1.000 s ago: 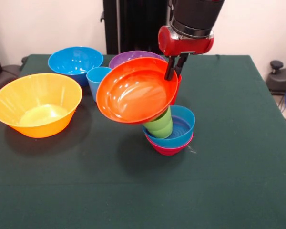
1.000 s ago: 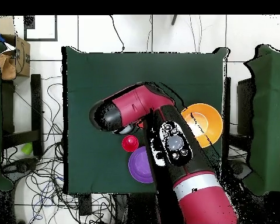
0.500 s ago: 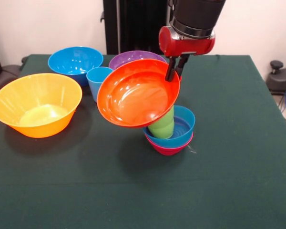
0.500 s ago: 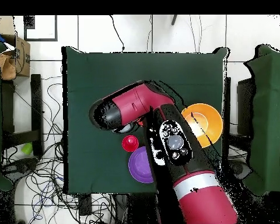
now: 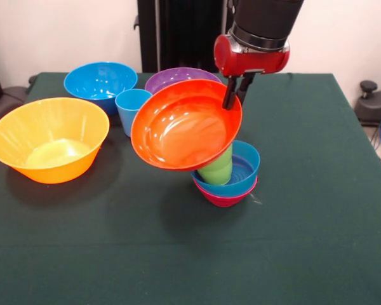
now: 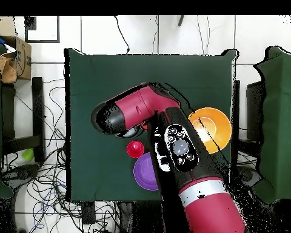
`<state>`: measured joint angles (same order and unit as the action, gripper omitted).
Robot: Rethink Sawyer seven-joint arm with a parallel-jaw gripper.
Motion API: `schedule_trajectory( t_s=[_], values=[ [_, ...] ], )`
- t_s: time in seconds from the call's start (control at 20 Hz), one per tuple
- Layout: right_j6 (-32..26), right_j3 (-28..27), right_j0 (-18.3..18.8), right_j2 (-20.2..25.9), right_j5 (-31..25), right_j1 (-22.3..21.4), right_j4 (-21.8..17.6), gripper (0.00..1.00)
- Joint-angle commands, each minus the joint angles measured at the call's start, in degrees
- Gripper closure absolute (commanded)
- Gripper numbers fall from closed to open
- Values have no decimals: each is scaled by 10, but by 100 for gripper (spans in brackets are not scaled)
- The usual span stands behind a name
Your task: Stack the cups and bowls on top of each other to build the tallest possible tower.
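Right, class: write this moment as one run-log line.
hand: shut on red-orange bowl rim | bowl: tilted, over green cup | cup: in small blue bowl | not released

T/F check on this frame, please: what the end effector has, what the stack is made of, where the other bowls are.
1. The end effector grips the red-orange bowl by its rim. True.
2. That bowl hangs level. False: it is tilted, its opening facing the front camera.
3. The green cup stands in the small blue bowl. True.
4. The small blue bowl sits directly on the table. False: it sits in a magenta bowl.
5. The yellow-orange bowl is part of the stack. False: it stands apart on the table.
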<state>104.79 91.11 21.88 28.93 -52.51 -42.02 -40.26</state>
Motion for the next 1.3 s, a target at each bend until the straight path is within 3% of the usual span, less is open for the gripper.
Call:
schedule_trajectory(
  t_s=[0.05,0.4,1.3],
  values=[
    [-89,-35,-15,20,-7,17,-22,100],
    [-64,-31,-30,16,-11,13,-11,100],
    [-68,-33,-28,7,4,25,-26,100]
  ],
)
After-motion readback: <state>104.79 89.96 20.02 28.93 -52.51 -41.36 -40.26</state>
